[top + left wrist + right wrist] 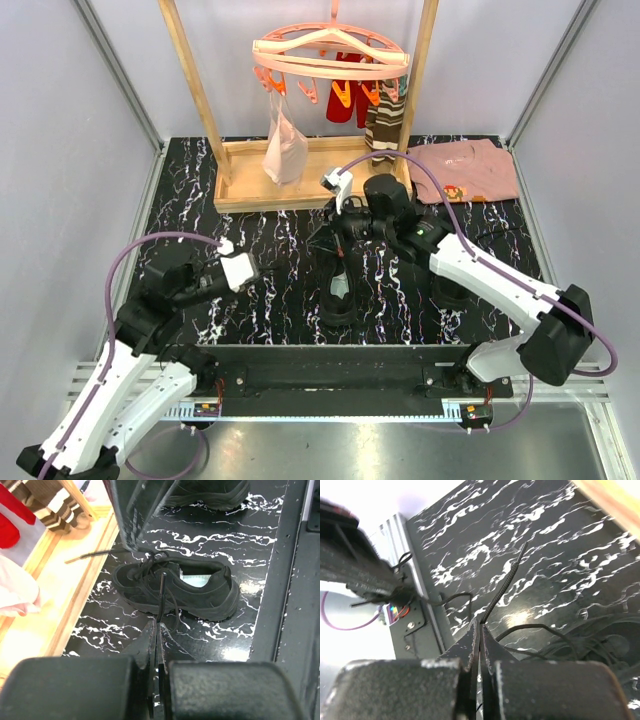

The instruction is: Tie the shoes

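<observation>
The tabletop (270,300) is black with white marble veining, spreading under the left gripper (156,626) and the right gripper (480,624). Just beyond the right gripper stands a pale wooden rack (250,188) with two uprights and a tray base, a pink peg hanger (320,68) hanging above it. Pale grey wall panels (60,120) in metal frames stand left of the left gripper, right of the right gripper and behind the rack. A glare (520,617) shines on the tabletop just ahead of the right gripper's tips

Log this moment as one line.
step: tying shoe | left gripper: shut on lace | right gripper: shut on lace end | state: untied
</observation>
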Motion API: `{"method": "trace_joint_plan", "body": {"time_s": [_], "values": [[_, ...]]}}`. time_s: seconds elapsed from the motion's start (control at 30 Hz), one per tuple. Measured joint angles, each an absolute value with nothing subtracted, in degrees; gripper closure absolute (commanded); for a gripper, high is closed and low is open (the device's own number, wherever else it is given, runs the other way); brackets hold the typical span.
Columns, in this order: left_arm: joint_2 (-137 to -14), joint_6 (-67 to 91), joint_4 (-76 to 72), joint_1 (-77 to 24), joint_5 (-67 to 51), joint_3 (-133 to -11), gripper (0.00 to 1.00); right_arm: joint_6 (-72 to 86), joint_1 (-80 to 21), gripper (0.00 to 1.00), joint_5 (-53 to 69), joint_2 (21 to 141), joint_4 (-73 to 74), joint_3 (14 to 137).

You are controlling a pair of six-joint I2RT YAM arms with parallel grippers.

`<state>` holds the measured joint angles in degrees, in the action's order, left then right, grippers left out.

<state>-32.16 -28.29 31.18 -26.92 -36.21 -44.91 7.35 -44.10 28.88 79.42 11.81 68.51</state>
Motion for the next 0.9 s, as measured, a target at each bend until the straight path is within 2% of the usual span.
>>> {"method": "trace_joint_plan", "body": {"time_s": [0.3, 0.6, 0.77, 0.9], "values": [[-33.89, -22.98, 27.51, -26.87, -37.76, -42.5, 1.0, 4.67, -44.07, 1.0, 19.11, 73.03, 12.34, 69.19], [-47.86, -29.43, 19.44, -33.76, -42.98, -46.74, 1.0, 2.61, -43.22, 1.0, 9.8, 67.99, 13.3, 69.73], [-52.45, -29.65, 15.75, -34.65, -43.38, -50.78, 1.0, 2.63, -40.23, 1.0, 8.05, 67.88, 13.76, 69.67], [-49.8, -31.75, 15.57, -34.65, -44.6, -52.82, 1.0, 2.81, -39.92, 1.0, 10.68, 68.49, 13.76, 69.76]]}}
